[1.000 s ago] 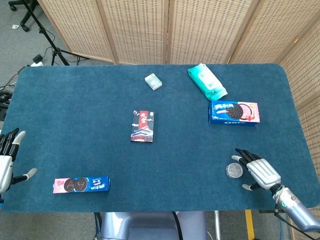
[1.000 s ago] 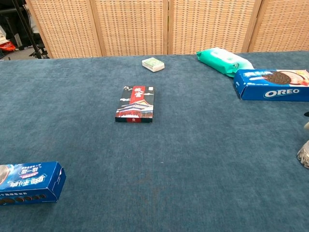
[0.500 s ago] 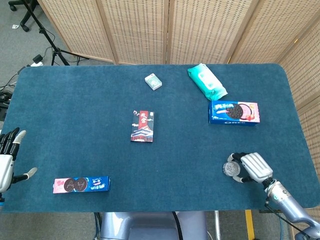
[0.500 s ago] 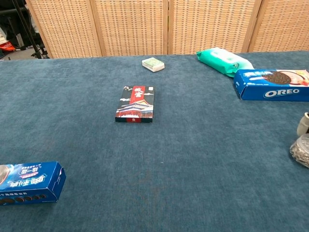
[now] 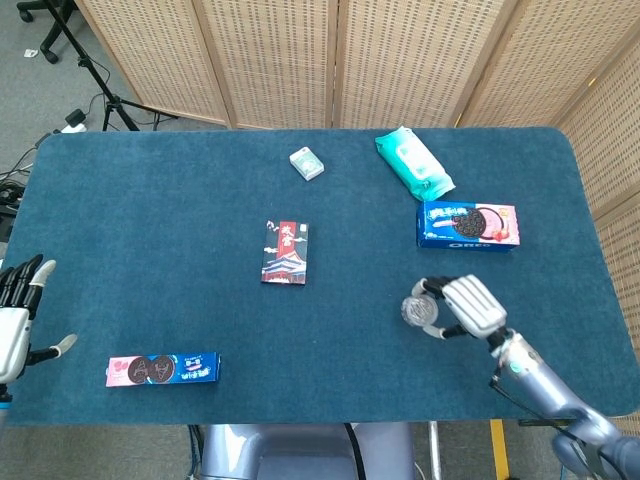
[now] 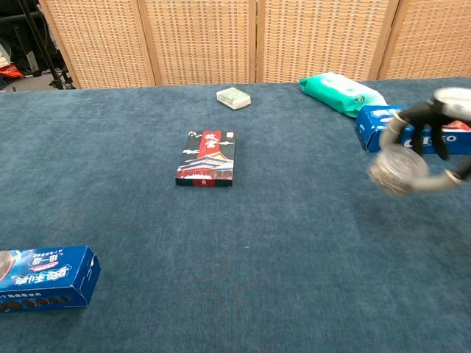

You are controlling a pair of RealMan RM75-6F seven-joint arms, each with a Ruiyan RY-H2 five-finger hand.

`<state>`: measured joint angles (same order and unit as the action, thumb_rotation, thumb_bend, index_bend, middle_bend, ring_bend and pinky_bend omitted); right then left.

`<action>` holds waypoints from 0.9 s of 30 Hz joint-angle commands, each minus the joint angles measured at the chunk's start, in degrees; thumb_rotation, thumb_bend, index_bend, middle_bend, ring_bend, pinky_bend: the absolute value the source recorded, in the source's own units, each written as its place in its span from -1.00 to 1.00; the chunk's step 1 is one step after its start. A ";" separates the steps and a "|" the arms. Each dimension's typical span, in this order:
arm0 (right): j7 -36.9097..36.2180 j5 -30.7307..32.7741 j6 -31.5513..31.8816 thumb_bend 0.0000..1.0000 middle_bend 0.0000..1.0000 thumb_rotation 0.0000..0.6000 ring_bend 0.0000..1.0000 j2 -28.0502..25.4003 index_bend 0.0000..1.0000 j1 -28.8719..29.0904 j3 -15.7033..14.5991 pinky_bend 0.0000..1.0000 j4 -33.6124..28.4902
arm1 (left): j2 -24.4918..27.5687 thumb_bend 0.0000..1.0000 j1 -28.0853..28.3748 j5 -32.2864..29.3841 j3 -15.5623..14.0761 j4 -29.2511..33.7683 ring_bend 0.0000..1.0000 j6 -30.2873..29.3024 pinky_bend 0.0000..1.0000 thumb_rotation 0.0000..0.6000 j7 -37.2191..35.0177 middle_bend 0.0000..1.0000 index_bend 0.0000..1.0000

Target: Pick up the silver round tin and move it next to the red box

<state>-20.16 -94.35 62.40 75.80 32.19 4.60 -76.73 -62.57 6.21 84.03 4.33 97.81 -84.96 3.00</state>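
Observation:
My right hand (image 5: 462, 306) (image 6: 434, 140) holds the silver round tin (image 5: 416, 311) (image 6: 397, 169) between its fingers, lifted above the blue cloth right of centre. The red box (image 5: 285, 252) (image 6: 206, 158), printed with a building picture, lies flat at the table's middle, well to the left of the tin. At the left edge my left hand (image 5: 18, 320) hangs with its fingers spread and nothing in it; the chest view does not show it.
A blue Oreo box (image 5: 468, 224) (image 6: 412, 129) lies just behind the right hand, a green wipes pack (image 5: 413, 163) (image 6: 340, 92) farther back. A small pale box (image 5: 307, 163) (image 6: 233, 97) sits at the back centre. A long blue biscuit box (image 5: 162, 369) (image 6: 43, 278) lies front left.
My right hand closed its fingers on the tin, lifted it off the cloth and carried it left and away from the front edge. The left hand barely moved.

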 commanded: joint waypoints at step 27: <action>36.79 40.39 -20.12 0.47 0.09 1.00 -0.01 22.59 0.12 23.39 14.17 0.18 12.32 | -0.18 -1.00 3.39 -8.04 2.61 -0.84 -1.00 6.66 -1.00 1.00 0.62 -1.00 -1.00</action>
<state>16.07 -54.40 42.29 97.80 55.24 19.04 -64.85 -62.75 9.59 76.00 6.95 96.97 -78.32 3.63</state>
